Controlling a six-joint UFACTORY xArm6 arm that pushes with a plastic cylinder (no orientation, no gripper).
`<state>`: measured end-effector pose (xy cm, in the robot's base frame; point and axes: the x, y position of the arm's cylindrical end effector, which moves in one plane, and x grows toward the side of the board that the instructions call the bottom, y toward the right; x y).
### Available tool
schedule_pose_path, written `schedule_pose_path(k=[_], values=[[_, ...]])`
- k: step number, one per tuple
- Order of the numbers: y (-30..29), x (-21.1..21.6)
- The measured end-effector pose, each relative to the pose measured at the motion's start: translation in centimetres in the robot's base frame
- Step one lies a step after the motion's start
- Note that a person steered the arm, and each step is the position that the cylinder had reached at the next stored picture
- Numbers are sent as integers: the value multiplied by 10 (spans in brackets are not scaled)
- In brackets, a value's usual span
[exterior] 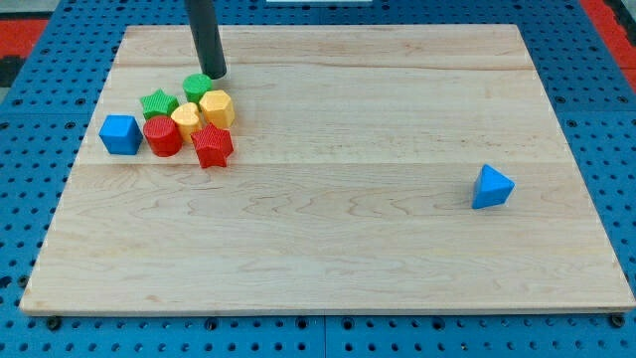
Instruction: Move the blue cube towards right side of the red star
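Because the cluster is packed so tightly, risk: my biggest worry is that any push on the blue cube drags its neighbours along and shifts the red star itself, so the goal moves as I work.

Counter (328,249): a pale wooden board, wide and bare across the middle, so there is room to route around the pile rather than through it.

Cluster: green cylinder (197,87), green star (158,103), yellow hexagonal block (217,107), a second yellow block (186,119) and red cylinder (162,136) sit touching or nearly so, between the cube and the star's right side.

Blue cube (120,133): at the view's left of the pile, just beside the red cylinder, well to the left of the red star (213,145).

Blue triangular block (492,187): far off at the view's right, no concern.

End effector: a plain rod with nothing that opens or closes, holding nothing; my tip (216,75) rests at the view's top of the pile, just beside the green cylinder.

Cube relative to tip: down and to the view's left of my tip, with the green blocks lying between them.

Second risk: going straight for the cube from here would knock those green blocks, I judge.
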<state>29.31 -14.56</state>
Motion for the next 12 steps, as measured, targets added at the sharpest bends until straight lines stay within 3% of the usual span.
schedule_pose_path(k=[2, 3, 4, 6, 7, 8, 9, 10, 11, 12], values=[[-4, 29], [-21, -6], [-76, -15], [-92, 9], [-50, 34], [-44, 47], [-54, 50], [-103, 54], [-112, 102], [-82, 156]])
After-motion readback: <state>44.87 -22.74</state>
